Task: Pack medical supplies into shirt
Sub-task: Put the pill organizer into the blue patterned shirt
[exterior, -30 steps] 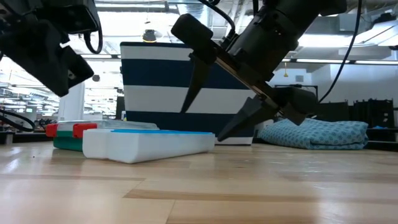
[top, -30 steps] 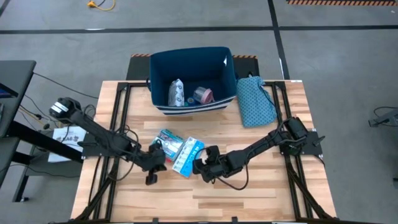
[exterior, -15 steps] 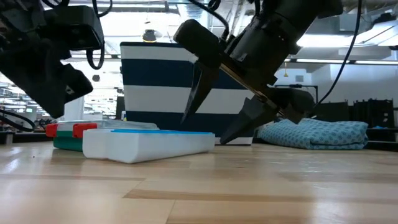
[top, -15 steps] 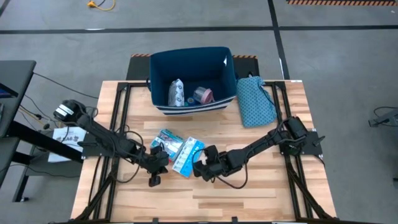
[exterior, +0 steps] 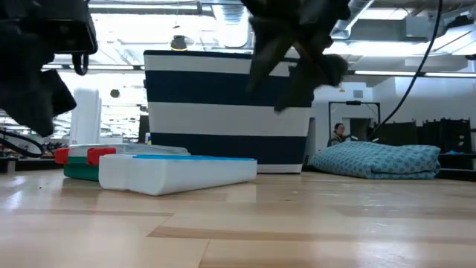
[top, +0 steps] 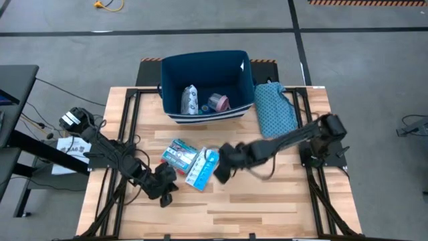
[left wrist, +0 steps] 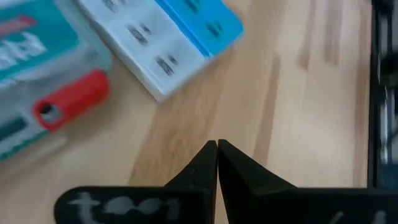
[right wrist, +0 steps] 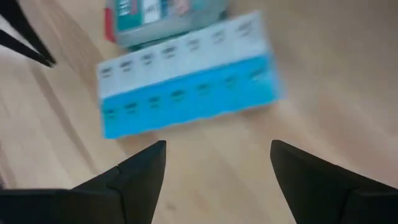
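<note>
The wooden table [top: 267, 201] carries everything, its dark frame rails showing along both sides. At its far middle stands a navy bin with white stripes [top: 207, 84]; from table height only its striped outer wall shows, so its contents are hidden there. From above, a white printed pouch [top: 189, 100] stands inside near the left, and a pink round disc [top: 219, 102] lies just right of it with something teal and blue against it that is too small to make out. A folded teal patterned cloth [top: 274, 109] lies just right of the bin, on the table.

The right arm reaches in from the right edge toward the table's middle. The right gripper [top: 219, 173] is blurred from above, just right of the boxes; its wrist camera shows the two dark fingers [right wrist: 134, 174] spread wide apart, holding nothing, above bare wood near the blue-and-white box [right wrist: 186, 92]. At table height it is a dark smear in front of the bin, clear of the tabletop.

The left arm comes from the left edge. The left gripper [left wrist: 217, 163] sits near and left of the boxes, its fingertips pressed together and empty.

Two flat boxes lie side by side at the middle: the blue-and-white one on the right, and a teal box with red parts [top: 179, 153] touching it on the left. Their print is unreadable. In the low view the teal box is mostly hidden behind the white one.
</note>
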